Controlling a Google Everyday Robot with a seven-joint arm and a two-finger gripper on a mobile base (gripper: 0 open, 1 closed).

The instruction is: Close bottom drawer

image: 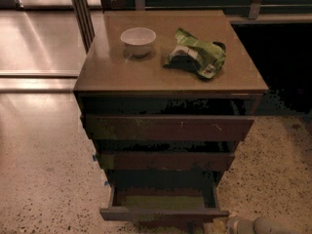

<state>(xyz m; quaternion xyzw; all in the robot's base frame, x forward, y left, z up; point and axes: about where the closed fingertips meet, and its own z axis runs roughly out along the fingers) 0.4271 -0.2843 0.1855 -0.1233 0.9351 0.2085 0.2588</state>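
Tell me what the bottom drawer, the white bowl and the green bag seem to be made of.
The bottom drawer: probably dark brown matte wood; olive-green floor inside, maybe a liner. The bowl: likely glazed ceramic, white with soft shine. The bag: thin plastic or foil, sharply crumpled. The gripper is at the lower right edge, near the drawer's front corner.

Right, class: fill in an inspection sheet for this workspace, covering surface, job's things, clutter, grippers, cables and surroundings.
Surface: brown cabinet top, carrying two things.
Job's things: bottom drawer pulled out, olive-green floor showing.
Clutter: white bowl and crumpled green bag on the top, apart.
Grippers: gripper at the picture's lower edge, close to the drawer's front corner.
Cables: nothing seen.
Surroundings: speckled floor around the cabinet.
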